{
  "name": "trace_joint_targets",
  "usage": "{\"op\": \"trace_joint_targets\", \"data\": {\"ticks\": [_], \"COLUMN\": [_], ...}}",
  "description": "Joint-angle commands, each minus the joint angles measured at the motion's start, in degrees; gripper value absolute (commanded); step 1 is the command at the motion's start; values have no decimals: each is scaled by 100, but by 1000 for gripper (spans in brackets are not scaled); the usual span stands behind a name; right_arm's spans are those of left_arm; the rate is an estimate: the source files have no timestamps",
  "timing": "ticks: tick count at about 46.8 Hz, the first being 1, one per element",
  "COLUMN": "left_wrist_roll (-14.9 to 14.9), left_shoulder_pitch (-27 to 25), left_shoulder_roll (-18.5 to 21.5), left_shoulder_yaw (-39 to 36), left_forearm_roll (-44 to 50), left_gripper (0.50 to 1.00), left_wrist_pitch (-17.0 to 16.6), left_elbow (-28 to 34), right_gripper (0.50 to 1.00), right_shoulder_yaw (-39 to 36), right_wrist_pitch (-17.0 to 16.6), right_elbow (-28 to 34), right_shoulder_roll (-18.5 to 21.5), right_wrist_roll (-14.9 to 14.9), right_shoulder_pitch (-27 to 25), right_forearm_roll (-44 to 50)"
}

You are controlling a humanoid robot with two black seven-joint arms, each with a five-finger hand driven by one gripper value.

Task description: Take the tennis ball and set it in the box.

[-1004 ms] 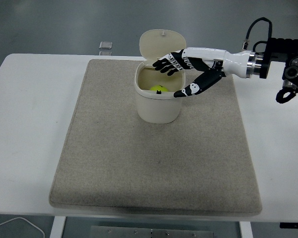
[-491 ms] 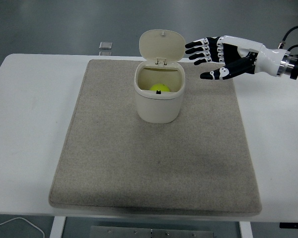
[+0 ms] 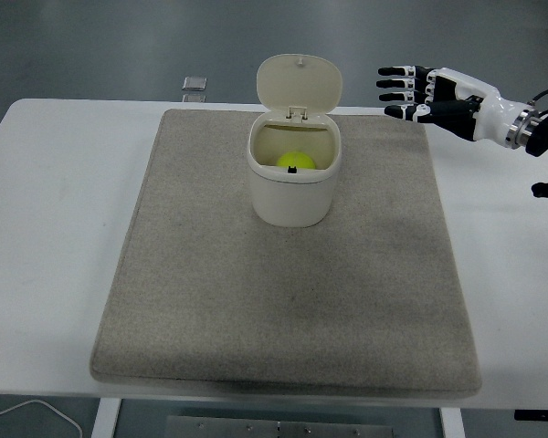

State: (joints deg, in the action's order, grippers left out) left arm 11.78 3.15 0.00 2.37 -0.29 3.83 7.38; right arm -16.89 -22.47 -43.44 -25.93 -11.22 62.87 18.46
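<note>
Overhead, from the head view, the robot's right hand (image 3: 418, 89), black-fingered with white joints on a white forearm, reaches in from the right edge and hovers above the far right corner of the beige rectangular fabric mat (image 3: 283, 310). Its fingers (image 3: 395, 83) are stretched out straight and spread apart, pointing left, with the thumb just below them, and they hold nothing. The hand is well apart from the cream plastic box with a hinged lid (image 3: 292, 187), which stands upright on the far middle of the mat. Its rounded lid (image 3: 299, 82) is tipped up and back, leaving the top open. Inside, low against the back wall, lies the yellow-green tennis ball (image 3: 294, 161), partly hidden by the front rim. The mat lies on the white table (image 3: 55, 228). Beyond the table's far edge, a small grey square object (image 3: 194, 84) sits on the floor.
</note>
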Motion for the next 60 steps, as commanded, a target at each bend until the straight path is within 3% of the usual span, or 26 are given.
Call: {"op": "trace_joint_targets", "data": {"ticks": [1, 6, 14, 26, 34, 60], "left_wrist_roll": [0, 0, 0, 0, 0, 0], "left_shoulder_pitch": [1, 1, 1, 1, 1, 1], "left_shoulder_roll": [0, 0, 0, 0, 0, 0], "left_shoulder_yaw": [0, 0, 0, 0, 0, 0], "left_forearm_roll": [-6, 3, -6, 3, -6, -6], "left_gripper": [992, 992, 992, 992, 992, 990], "left_wrist_pitch": [-5, -4, -4, 4, -5, 4], "left_elbow": [0, 0, 0, 0, 0, 0], "right_gripper": [866, 866, 866, 868, 911, 911], "right_shoulder_yaw": [-7, 1, 1, -121, -262, -254], "right_wrist_pitch": [321, 524, 673, 1034, 1087, 1069], "right_elbow": [-6, 2, 2, 2, 2, 2], "right_shoulder_roll": [97, 185, 255, 343, 343, 334], "right_wrist_roll": [5, 32, 506, 507, 471, 463], "right_shoulder_pitch": [-55, -64, -143, -187, -301, -319], "right_forearm_roll": [-456, -975, -1721, -2619, -2654, -2575]}}
